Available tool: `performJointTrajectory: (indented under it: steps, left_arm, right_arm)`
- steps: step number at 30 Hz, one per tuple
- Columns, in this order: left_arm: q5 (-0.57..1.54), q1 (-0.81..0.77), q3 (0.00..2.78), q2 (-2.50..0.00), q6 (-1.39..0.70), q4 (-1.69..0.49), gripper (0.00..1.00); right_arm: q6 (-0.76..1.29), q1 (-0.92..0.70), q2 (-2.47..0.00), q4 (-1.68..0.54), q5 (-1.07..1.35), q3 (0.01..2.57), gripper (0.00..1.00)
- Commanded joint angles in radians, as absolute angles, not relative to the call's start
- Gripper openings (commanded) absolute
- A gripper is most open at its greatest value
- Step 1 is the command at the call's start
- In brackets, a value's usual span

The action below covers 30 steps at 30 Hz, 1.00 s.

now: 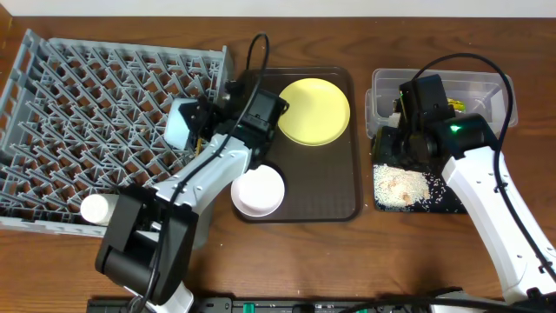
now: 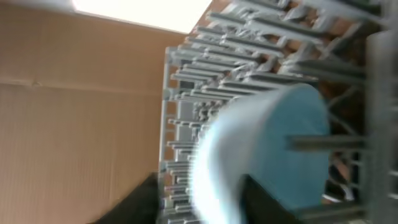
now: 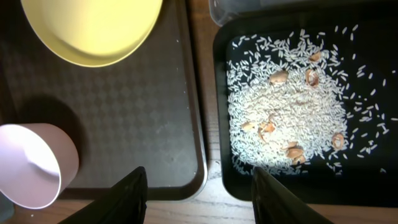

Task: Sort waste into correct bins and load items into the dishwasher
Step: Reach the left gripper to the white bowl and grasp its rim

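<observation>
My left gripper [image 1: 195, 117] is opening at the rim of the light-blue bowl [image 1: 180, 123], which is tilted over the right edge of the grey dish rack [image 1: 87, 104]. In the left wrist view the bowl [image 2: 286, 143] fills the space between the fingers [image 2: 205, 205], with the rack's pegs [image 2: 249, 37] behind. My right gripper [image 1: 387, 144] is open and empty [image 3: 202, 186] above the gap between the brown tray and the black tray [image 3: 373, 180]. Rice crumbs [image 3: 286, 106] lie in the black tray [image 1: 439, 202]. The yellow plate [image 1: 313, 110] and white bowl [image 1: 258, 189] sit on the brown tray. Chopsticks, napkin and wrapper are hidden.
The dark brown serving tray [image 1: 330, 183] lies mid-table; its right rim [image 3: 196, 124] is close to the black tray. The clear tub [image 1: 473, 87] stands behind the black tray, partly covered by my right arm. A white round object [image 1: 95, 207] sits at the rack's front edge.
</observation>
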State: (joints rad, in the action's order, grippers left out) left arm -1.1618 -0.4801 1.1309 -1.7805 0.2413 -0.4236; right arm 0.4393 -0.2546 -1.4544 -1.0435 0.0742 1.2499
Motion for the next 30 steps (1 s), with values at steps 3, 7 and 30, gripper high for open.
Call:
performJointTrajectory:
  steps: [3, 7, 30]
  left_arm:
    - [-1.135, -0.481, 1.128, -1.758, 0.171, -0.429, 0.62]
    - [-1.13, -0.481, 1.128, -1.687, 0.17, -0.429, 0.7]
    - [0.016, -0.504, 1.102, -1.295, -0.339, -0.828, 0.64]
  right_arm:
    - [0.429, -0.25, -1.438, -1.044, 0.073, 1.248, 0.52]
    - [0.429, -0.25, -1.438, -1.044, 0.073, 1.248, 0.52]
    - [0.429, -0.25, -1.438, -1.029, 0.072, 1.248, 0.53]
